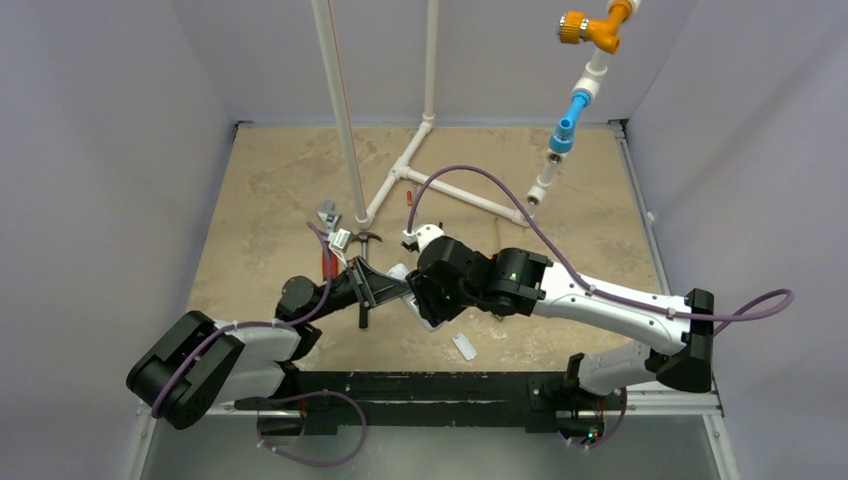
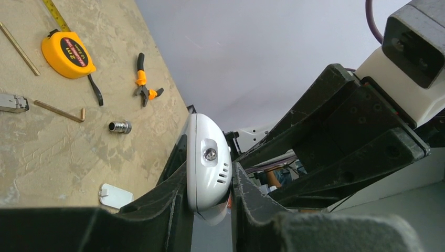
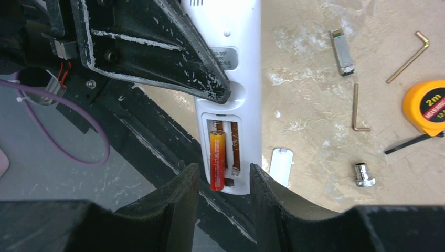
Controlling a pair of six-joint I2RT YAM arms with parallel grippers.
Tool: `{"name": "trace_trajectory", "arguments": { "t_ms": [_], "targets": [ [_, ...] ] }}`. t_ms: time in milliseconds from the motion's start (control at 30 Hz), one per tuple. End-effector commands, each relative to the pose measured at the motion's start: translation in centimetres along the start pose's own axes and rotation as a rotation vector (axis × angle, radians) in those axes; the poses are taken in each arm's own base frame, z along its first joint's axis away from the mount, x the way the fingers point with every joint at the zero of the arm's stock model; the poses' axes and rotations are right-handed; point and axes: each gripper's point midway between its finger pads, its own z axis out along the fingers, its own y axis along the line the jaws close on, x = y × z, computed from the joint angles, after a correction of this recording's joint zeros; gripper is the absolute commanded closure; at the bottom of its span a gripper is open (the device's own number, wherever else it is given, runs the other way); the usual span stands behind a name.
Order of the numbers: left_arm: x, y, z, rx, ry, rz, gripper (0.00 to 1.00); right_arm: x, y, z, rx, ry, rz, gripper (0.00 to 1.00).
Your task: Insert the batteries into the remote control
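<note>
My left gripper [image 2: 209, 181] is shut on the white remote control [image 2: 207, 168] and holds it above the table, its back toward the right wrist camera. The remote control [image 3: 233, 31] has its recess uncovered. One orange-red battery [image 3: 217, 160] lies in the recess's left slot. The right slot shows only a bare spring. My right gripper [image 3: 224, 173] is open, its fingers standing either side of the remote's lower end and touching nothing. In the top view both grippers [image 1: 405, 288] meet mid-table, hiding most of the remote.
The white battery cover [image 3: 281, 165] lies on the table below the remote. Around it are an orange tape measure [image 3: 425, 105], hex keys [image 3: 359, 107], a metal socket [image 3: 363, 175], orange pliers [image 2: 142, 81] and a red-handled wrench [image 1: 327, 240]. A white pipe frame [image 1: 400, 175] stands behind.
</note>
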Motion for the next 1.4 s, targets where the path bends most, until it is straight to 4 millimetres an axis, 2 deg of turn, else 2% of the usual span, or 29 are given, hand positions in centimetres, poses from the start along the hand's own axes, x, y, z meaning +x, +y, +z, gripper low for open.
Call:
{"name": "trace_trajectory", "arguments": {
  "t_ms": [0,167,300,433,533,600,700,800,867,1000,1133,1367],
  "targets": [
    [-0.1,-1.4,-0.1,0.067,-0.009,0.043,1.0,-2.2,-0.5,-2.0,0.014,-0.097,0.001,0.6],
    [0.2,-0.5,0.0,0.039,0.007,0.01,1.0,-3.2,-0.9,-3.6,-0.009,-0.181,-0.045,0.57],
    [0.5,-0.4,-0.1,0.036,0.015,-0.001,1.0,-4.2,-0.9,-5.1,-0.08,-0.335,-0.185,0.53],
    [0.6,-0.9,-0.2,0.051,0.022,0.0,1.0,-4.4,0.0,-7.1,-0.207,-0.53,-0.411,0.49],
    [0.6,-1.2,-0.3,0.058,0.025,-0.002,1.0,-3.2,0.9,-8.2,-0.293,-0.64,-0.665,0.47],
    [0.6,-1.3,-0.3,0.06,0.027,-0.001,1.0,-3.4,0.3,-8.6,-0.265,-0.703,-0.729,0.45],
    [0.8,-1.2,-0.3,0.055,0.035,-0.008,1.0,-3.1,-0.6,-7.6,-0.263,-0.642,-0.794,0.46],
    [1.0,-1.1,-0.3,0.042,0.043,-0.019,1.0,-1.3,1.4,-6.8,-0.483,-0.566,-0.884,0.45],
    [1.1,-0.8,-0.4,0.027,0.042,-0.023,1.0,-0.6,2.4,-6.3,-0.558,-0.566,-0.958,0.45],
    [1.1,-1.1,-0.5,0.025,0.04,-0.02,1.0,0.7,3.0,-5.0,-0.627,-0.53,-1.061,0.46],
    [1.2,-0.9,-0.7,0.008,0.035,-0.009,1.0,1.3,3.5,-4.6,-0.681,-0.518,-1.124,0.51],
    [1.1,-0.9,-0.8,-0.01,0.03,0.008,1.0,2.1,3.0,-2.9,-0.675,-0.467,-1.151,0.57]
  ]
}}
